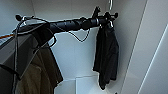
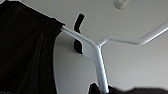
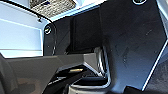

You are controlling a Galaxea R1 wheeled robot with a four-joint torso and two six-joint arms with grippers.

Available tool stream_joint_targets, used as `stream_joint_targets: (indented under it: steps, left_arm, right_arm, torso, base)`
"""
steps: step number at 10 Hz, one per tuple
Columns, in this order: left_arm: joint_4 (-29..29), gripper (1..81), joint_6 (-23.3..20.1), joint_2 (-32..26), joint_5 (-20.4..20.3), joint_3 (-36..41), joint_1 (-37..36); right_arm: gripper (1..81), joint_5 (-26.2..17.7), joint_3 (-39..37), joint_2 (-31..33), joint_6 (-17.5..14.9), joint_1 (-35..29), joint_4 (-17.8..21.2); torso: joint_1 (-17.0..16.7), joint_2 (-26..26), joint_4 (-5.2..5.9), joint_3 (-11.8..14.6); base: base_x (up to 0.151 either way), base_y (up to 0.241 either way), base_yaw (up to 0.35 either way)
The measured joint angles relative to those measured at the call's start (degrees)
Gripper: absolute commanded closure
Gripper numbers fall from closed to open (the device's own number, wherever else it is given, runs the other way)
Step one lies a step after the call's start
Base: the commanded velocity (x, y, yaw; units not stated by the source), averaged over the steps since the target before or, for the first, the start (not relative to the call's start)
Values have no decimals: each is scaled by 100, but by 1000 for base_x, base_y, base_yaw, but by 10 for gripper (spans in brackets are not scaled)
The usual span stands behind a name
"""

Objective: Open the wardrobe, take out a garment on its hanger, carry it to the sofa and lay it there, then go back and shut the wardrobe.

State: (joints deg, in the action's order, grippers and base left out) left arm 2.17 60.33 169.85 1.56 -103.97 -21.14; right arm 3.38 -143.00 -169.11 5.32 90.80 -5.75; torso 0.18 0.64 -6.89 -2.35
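Black plain-fabric garment (image 1: 107, 55) hung directly below the left end effector (image 1: 108, 18), on the thin white hanger (image 2: 98, 53); its grip could not be told.

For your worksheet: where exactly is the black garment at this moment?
In the head view, the black garment hangs at right inside the wardrobe, under the left gripper.

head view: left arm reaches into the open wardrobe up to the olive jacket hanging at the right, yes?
Wrong garment. In the head view the left hand is at the top of the black garment hanging at the right; the olive jacket hangs lower left.
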Motion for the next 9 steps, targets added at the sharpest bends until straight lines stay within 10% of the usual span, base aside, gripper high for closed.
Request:
stream_joint_targets:
  steps: [4,9]
  left_arm:
    - [-77,811,0,-350,182,312,-2]
    - [-201,811,-9,-634,245,1423,293]
  right_arm:
    - [10,6,0,-2,-2,-67,-2]
    - [10,63,0,-49,0,-66,-2]
  torso:
    - [0,0,658,0]
    - [0,0,680,0]
  base:
    - [0,0,0]
    - [0,0,0]
